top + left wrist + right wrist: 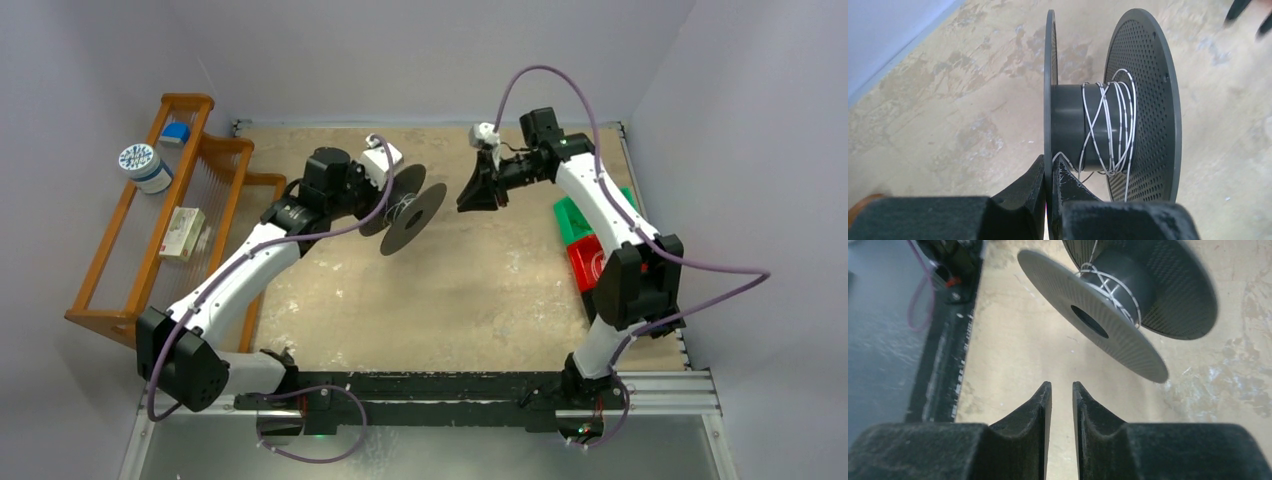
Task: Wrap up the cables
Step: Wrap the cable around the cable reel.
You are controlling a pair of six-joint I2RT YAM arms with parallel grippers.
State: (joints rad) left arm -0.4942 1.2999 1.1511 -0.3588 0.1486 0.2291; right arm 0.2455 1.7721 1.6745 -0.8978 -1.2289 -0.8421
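A dark grey spool with two perforated flanges hangs in the air over the tan table. The thin whitish cable is wound loosely and crisscross around its hub, and one strand hangs down by the right flange. My left gripper is shut on the edge of the spool's left flange and holds the spool up. My right gripper is slightly open and empty. It hovers to the right of the spool without touching it. The cable coils show between the flanges.
A wooden rack stands at the left with a round canister, a small box and a blue item. Red and green bins sit at the right edge. A black rail runs along the near edge.
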